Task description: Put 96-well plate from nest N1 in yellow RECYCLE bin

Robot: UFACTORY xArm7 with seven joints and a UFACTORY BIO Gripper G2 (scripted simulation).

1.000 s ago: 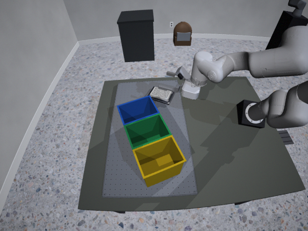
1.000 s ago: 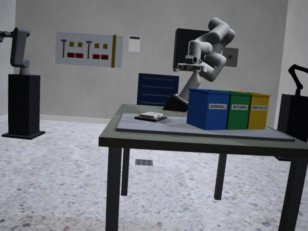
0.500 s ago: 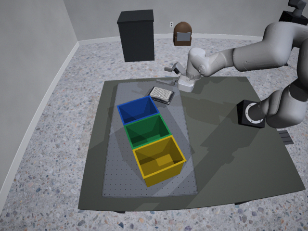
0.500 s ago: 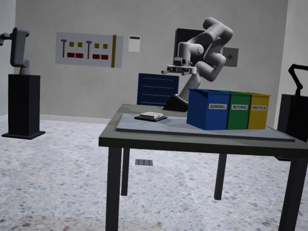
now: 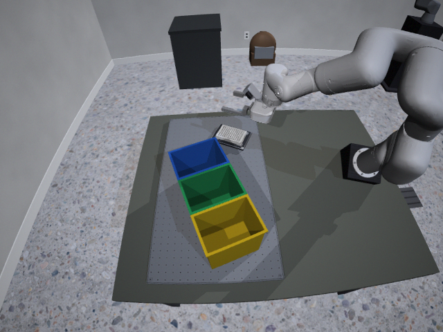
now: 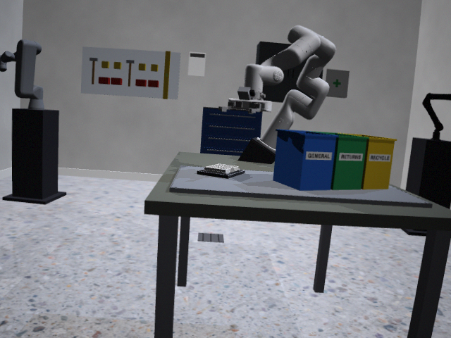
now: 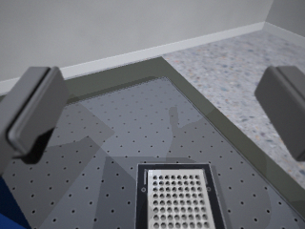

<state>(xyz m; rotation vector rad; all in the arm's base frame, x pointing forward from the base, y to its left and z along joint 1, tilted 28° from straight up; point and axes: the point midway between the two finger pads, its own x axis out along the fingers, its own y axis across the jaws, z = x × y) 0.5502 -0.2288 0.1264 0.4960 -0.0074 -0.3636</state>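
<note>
Top view, three upright bins (image 5: 236, 252) (image 6: 317, 170) (image 7: 9, 218), one 96-well plate (image 5: 232, 133) (image 6: 222, 167) (image 7: 178, 201), one hand (image 5: 230, 101) (image 6: 237, 109) (image 7: 159, 114) partly open, empty

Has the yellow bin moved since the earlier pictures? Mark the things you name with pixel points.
No: the yellow bin (image 5: 236, 246) (image 6: 378, 170) stands at the same place beside the green bin (image 5: 218, 203) (image 6: 349, 174).
</note>
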